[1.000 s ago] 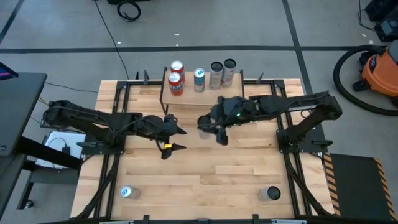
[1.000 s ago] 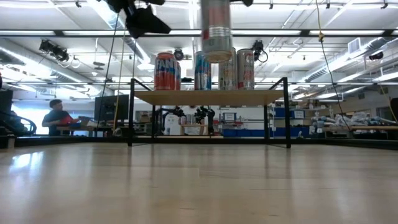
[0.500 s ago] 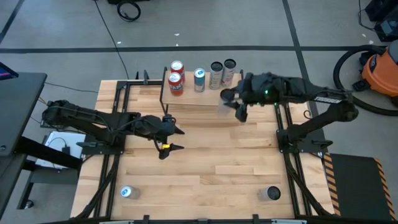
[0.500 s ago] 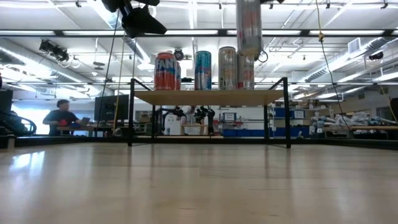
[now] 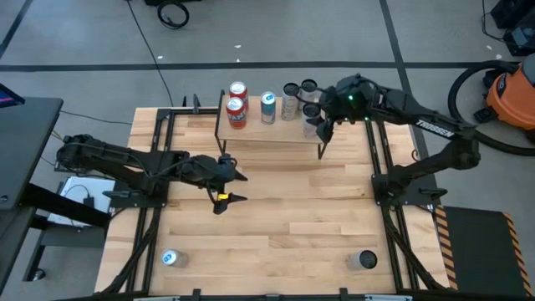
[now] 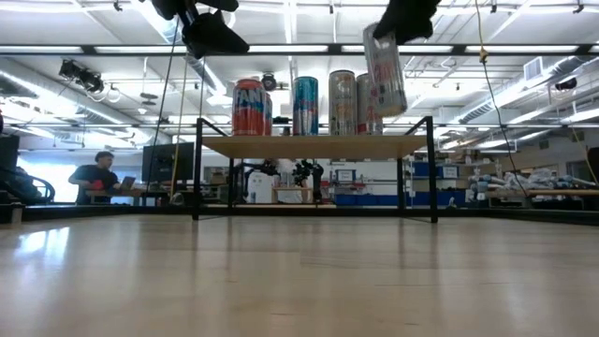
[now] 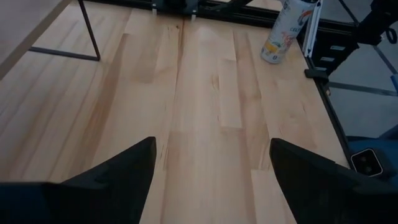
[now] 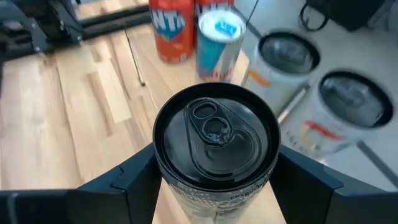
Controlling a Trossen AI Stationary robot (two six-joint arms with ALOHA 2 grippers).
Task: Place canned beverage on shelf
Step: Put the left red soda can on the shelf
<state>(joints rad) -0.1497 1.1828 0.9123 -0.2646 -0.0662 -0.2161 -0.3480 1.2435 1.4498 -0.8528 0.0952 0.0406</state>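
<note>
The right gripper (image 5: 318,125) grasps a tilted can (image 6: 385,56) above the shelf (image 6: 314,146); next it must straighten and lower it. The left gripper (image 5: 236,186) waits, released.

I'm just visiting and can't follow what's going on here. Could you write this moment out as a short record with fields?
Job: putting drink cans on the shelf
Right gripper: jaws shut on a black-topped can, held tilted in the air over the shelf's right end
Left gripper: jaws open, empty, over the middle of the table
Already on shelf: two orange cans, one blue can, two silver cans
Not yet shelved: two cans at the table's near corners
Background: a person at a desk
</note>
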